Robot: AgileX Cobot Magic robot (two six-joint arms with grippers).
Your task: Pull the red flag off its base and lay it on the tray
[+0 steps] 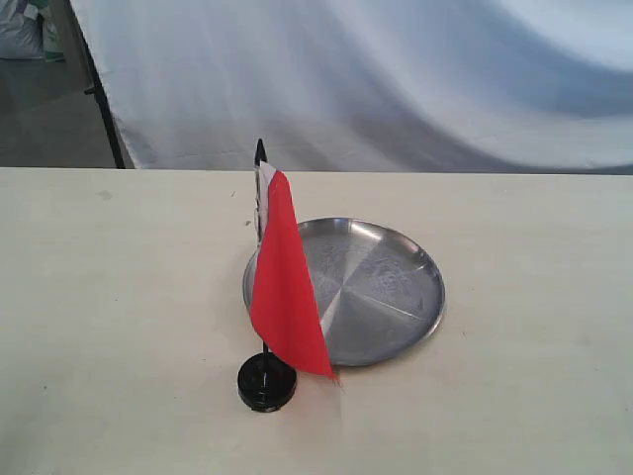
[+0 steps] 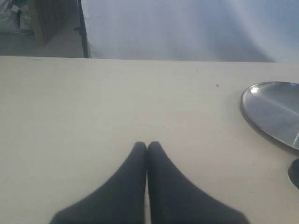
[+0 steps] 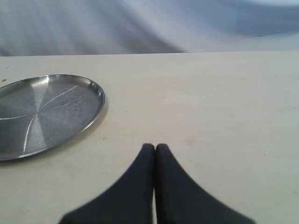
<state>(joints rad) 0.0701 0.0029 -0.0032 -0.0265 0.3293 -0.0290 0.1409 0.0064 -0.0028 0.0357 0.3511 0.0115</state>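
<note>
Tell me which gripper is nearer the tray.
Right. The right gripper is a short way from the tray; the left gripper has a wider stretch of table between.

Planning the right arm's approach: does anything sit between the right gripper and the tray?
No. In the right wrist view, only bare table separates the right gripper from the tray.

The left end effector (image 2: 146,145) has two matte black fingers (image 2: 126,186), broad at the root and tapering to narrow rounded tips. The right end effector (image 3: 154,147) looks alike: smooth, dark, with blurred edges.
</note>
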